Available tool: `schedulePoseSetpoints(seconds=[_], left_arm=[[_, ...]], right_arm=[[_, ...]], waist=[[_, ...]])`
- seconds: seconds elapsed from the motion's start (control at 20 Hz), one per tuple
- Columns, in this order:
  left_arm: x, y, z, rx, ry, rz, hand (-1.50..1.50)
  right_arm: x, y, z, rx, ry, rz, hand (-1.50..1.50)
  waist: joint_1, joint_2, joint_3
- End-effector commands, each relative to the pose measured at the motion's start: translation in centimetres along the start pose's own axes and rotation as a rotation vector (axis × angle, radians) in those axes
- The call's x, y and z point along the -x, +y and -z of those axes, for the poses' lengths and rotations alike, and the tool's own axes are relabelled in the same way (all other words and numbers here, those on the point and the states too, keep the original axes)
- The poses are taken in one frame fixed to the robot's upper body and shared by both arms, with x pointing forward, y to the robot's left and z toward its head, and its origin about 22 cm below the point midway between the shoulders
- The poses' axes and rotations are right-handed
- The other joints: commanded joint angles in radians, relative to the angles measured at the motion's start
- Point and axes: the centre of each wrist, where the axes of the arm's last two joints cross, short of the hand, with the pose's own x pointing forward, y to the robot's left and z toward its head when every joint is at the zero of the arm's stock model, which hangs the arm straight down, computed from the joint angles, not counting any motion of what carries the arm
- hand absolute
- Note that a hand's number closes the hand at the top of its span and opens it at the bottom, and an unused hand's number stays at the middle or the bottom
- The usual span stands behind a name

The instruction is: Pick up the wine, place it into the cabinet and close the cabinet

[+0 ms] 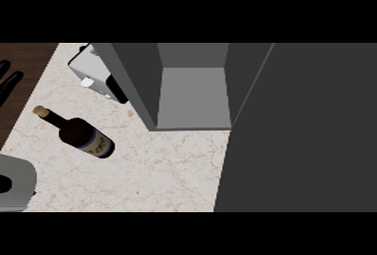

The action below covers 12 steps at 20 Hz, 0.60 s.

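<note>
The wine bottle (80, 134) stands on the marble counter (147, 169) at the left: dark glass, a blue label and a cork-coloured top. To its right, the grey cabinet (193, 94) is open with nothing on its shelf. The cabinet's dark door (302, 129) is swung out and fills the right side of the view. My left hand (7, 82) shows at the far left edge, fingers straight and pointing up, apart from the bottle. Part of its grey forearm (16, 182) shows at the lower left. My right hand is out of sight.
A white and black appliance (95, 74) stands at the back of the counter, just left of the cabinet. A dark wooden strip (22, 60) runs along the counter's left edge.
</note>
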Motion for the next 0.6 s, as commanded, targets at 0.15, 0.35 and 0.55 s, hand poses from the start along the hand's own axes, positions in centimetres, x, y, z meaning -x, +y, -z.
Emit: schedulePoseSetpoints(seconds=[0.15,0.35,0.55], left_arm=[[4.2,1.8,-0.9,-0.013,0.028,-0.007,-1.5],[5.3,-0.1,1.2,-0.042,0.026,0.023,-1.5],[9.0,2.8,-0.1,-0.062,0.06,0.038,-1.5]], right_arm=[[-3.4,0.4,-3.2,0.043,-0.082,-0.044,-1.5],[-3.6,0.3,-2.6,0.031,-0.094,-0.052,-1.5],[-3.9,0.7,-3.1,0.027,-0.094,-0.023,-1.5]], waist=[[-0.004,-0.001,-0.001],[-0.007,0.001,0.0],[-0.016,0.0,-0.002]])
